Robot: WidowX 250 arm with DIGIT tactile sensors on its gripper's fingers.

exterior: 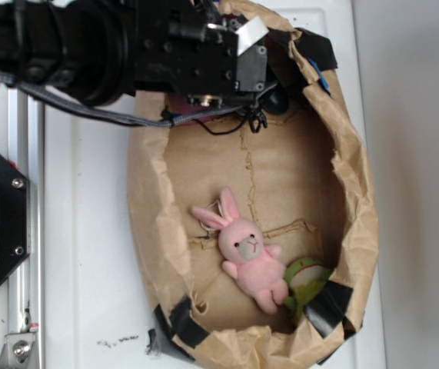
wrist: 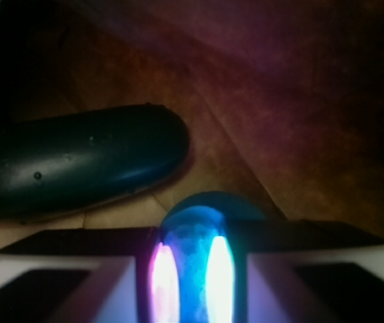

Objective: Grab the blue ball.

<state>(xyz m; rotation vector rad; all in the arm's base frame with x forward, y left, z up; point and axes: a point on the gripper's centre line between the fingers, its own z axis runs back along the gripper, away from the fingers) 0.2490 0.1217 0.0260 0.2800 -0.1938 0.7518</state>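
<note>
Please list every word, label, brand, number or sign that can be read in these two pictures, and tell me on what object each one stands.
None: no text can be read in either view.
White surface: small dark specks near the lower edge, too small to tell if they are writing.
Pink plush bunny, brown paper bag, blue ball, dark green oblong object: no text shows.

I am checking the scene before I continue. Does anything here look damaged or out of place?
Yes. The paper bag holding the toys is crumpled and torn along its rim, patched with black tape. The pink bunny lies on its back, tilted, beside a green toy. Nothing looks spilled.
</note>
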